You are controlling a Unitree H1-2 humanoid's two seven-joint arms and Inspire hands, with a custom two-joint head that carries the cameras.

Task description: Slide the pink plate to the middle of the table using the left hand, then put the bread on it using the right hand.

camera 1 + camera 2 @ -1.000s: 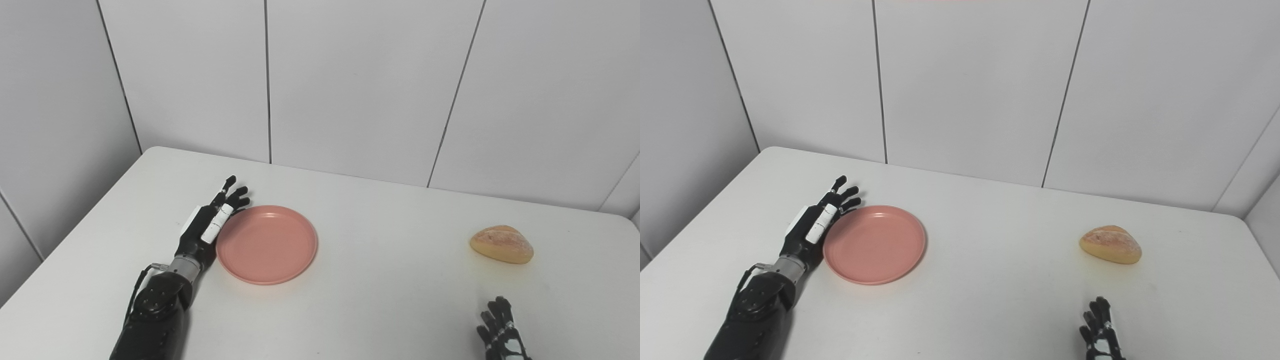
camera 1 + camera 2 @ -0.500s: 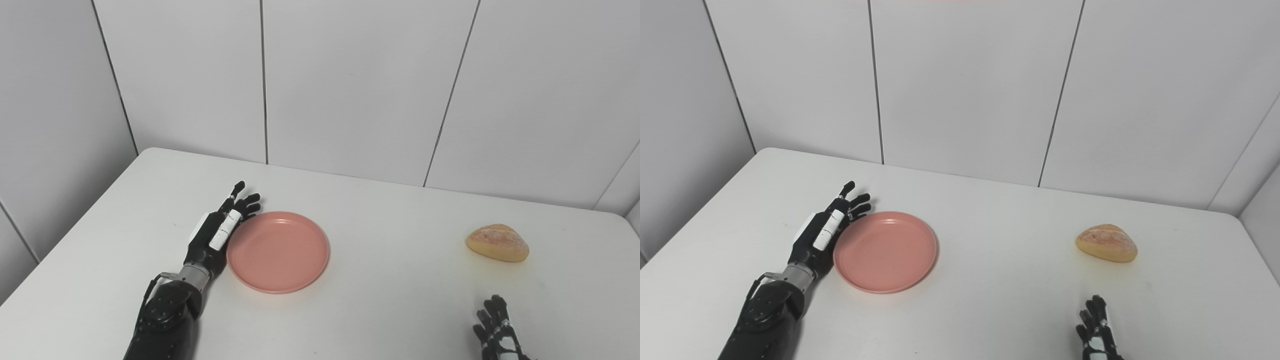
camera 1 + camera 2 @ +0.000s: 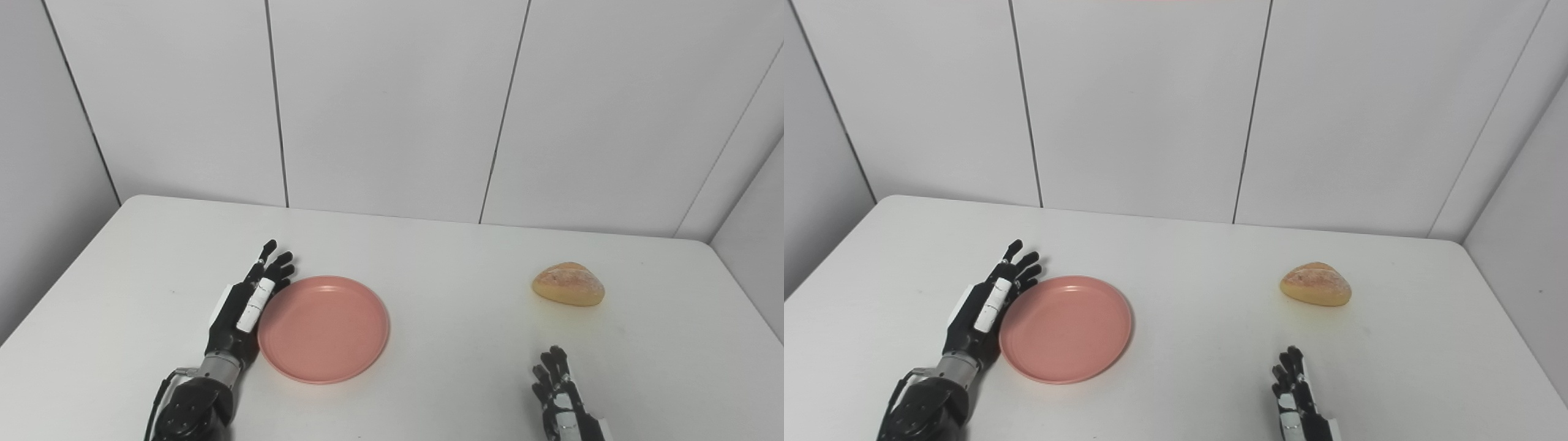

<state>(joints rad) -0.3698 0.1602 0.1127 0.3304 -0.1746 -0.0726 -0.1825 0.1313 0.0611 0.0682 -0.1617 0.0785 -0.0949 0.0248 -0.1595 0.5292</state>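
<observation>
Black left hand (image 3: pixel 245 309) with slim segmented fingers (image 3: pixel 277 267), tiny pale marks along them. White cylindrical thumb segment, white panel on the outer edge of the hand's back. Silver metal wrist collar behind it, then a bulky glossy black forearm housing dotted with small screws. Thin black cable looping at the housing's outer side. Black right hand (image 3: pixel 560 398) with matching jointed fingers, white patches between the segments and a white panel near the wrist.
</observation>
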